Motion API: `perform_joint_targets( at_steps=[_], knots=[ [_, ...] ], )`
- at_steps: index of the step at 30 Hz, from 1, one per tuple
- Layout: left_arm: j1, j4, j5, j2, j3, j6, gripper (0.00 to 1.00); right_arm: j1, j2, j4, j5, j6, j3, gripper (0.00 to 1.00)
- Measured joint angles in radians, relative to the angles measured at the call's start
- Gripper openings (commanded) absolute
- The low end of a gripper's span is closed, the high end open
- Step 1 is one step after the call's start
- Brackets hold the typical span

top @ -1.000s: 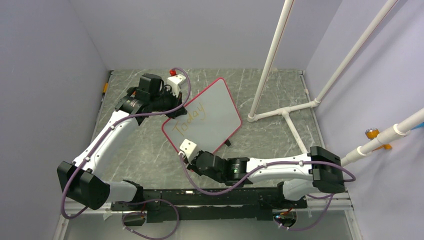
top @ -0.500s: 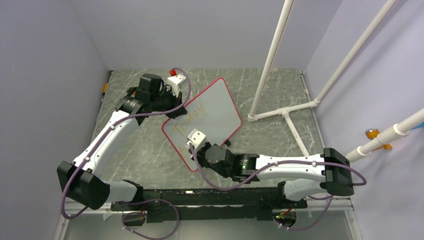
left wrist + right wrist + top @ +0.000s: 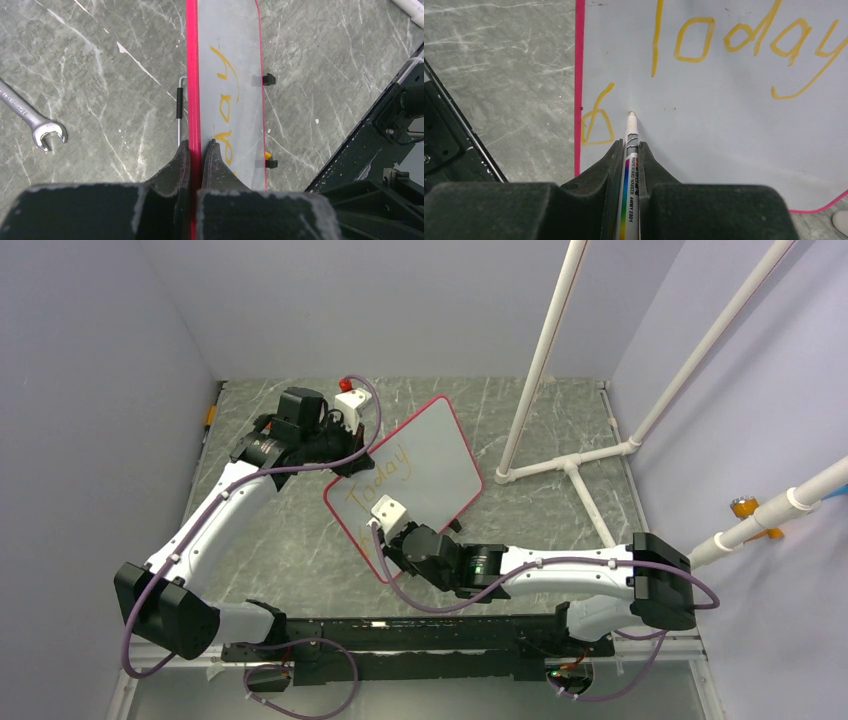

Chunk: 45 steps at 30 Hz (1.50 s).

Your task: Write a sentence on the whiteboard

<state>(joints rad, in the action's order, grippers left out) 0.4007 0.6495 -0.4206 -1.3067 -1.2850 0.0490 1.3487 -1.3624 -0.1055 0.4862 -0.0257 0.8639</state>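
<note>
Gripping marker (image 3: 631, 165), tip at whiteboard (image 3: 724, 150)

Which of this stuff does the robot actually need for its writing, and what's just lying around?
In use: the whiteboard, clamped at its edge by the left gripper; the orange writing; the marker, held in the right gripper.
Lying about: the wrench on the table; the white pipe frame.
</note>
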Motion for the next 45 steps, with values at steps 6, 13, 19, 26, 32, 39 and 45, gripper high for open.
perform_joint_targets(
  at_steps=[6, 13, 19, 26, 32, 39, 45],
  knots=[
    [0.000, 0.000, 0.000, 0.000, 0.000, 0.000, 0.00, -0.006, 0.000, 0.000, -0.002, -0.001, 0.000, 0.00],
    [0.000, 0.001, 0.001, 0.000, 0.000, 0.000, 0.00, -0.006, 0.001, 0.002, -0.015, -0.015, -0.020, 0.00],
    [0.000, 0.001, 0.001, 0.000, 0.000, 0.000, 0.00, -0.006, 0.012, 0.010, -0.024, -0.040, -0.056, 0.00],
    [0.000, 0.001, 0.001, 0.000, 0.000, 0.000, 0.00, -0.006, 0.016, 0.031, -0.035, -0.066, -0.072, 0.00],
    [0.000, 0.000, 0.001, 0.000, 0.000, 0.000, 0.00, -0.006, 0.017, 0.045, -0.047, -0.074, -0.074, 0.00],
    [0.000, 0.000, 0.001, 0.000, 0.000, 0.000, 0.00, -0.006, 0.018, 0.048, -0.048, -0.075, -0.074, 0.00],
    [0.000, 0.000, 0.001, 0.000, 0.000, 0.000, 0.00, -0.006, 0.016, 0.053, -0.045, -0.071, -0.058, 0.00]
  ],
)
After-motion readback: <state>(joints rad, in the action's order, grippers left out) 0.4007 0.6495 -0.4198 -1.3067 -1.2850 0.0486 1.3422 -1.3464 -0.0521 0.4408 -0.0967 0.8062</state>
